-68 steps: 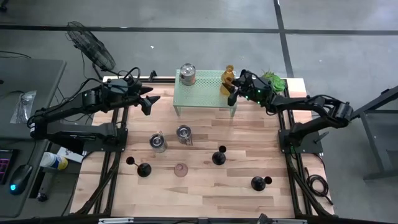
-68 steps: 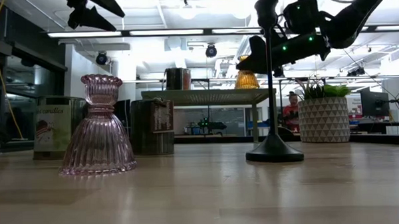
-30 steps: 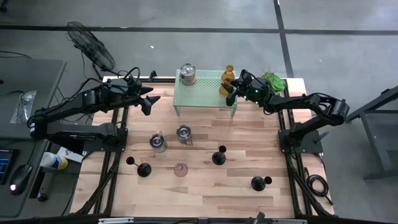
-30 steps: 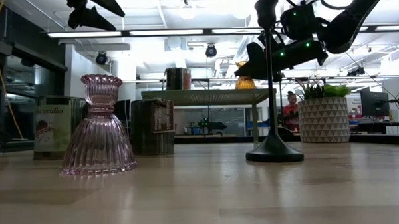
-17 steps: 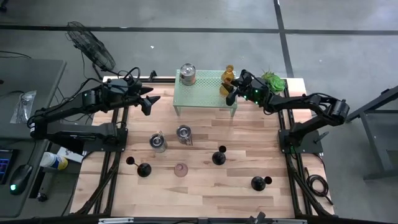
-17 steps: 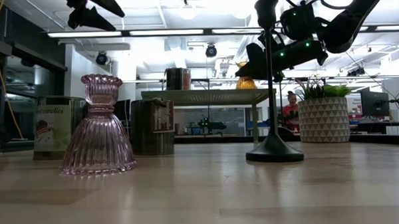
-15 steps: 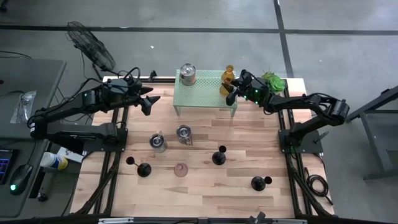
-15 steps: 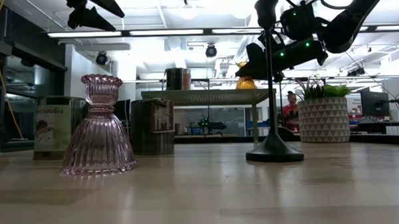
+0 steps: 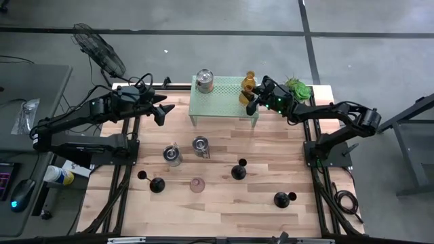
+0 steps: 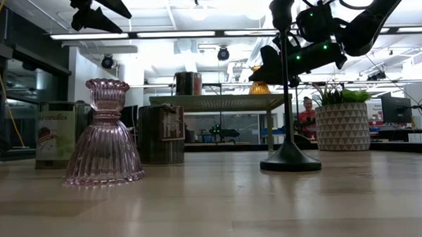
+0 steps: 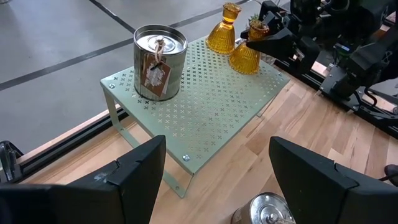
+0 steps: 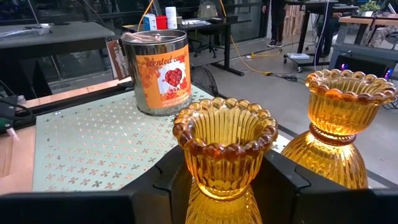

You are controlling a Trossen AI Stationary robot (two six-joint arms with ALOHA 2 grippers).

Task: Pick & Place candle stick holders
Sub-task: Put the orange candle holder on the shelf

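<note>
Two amber glass candle stick holders stand at the right end of the pale green rack (image 9: 224,102). My right gripper (image 12: 224,183) is shut on the nearer one (image 12: 224,146); the other (image 12: 345,124) stands beside it. Raised over the table's far left, my left gripper (image 11: 217,180) is open and holds nothing. On the table stand a pink glass holder (image 9: 196,184), two silver cups (image 9: 172,155) (image 9: 200,144) and black sticks (image 9: 238,171) (image 9: 156,184) (image 9: 281,198). My right gripper has the amber holder's narrow waist (image 12: 221,190), below its cup, between its two fingers (image 12: 171,177). The fingers reach in nearly level from the table's right side. The holder is upright, and its base (image 11: 244,65) stands on the rack's top.
A silver tin with an orange label (image 9: 204,80) stands on the rack's left part. A green plant in a white pot (image 9: 296,87) sits at the far right corner, behind my right arm. Bare wood lies between the rack and the holders on the table.
My right gripper has sunk a little with the amber holder, down onto the rack's top, and has since kept still there.
</note>
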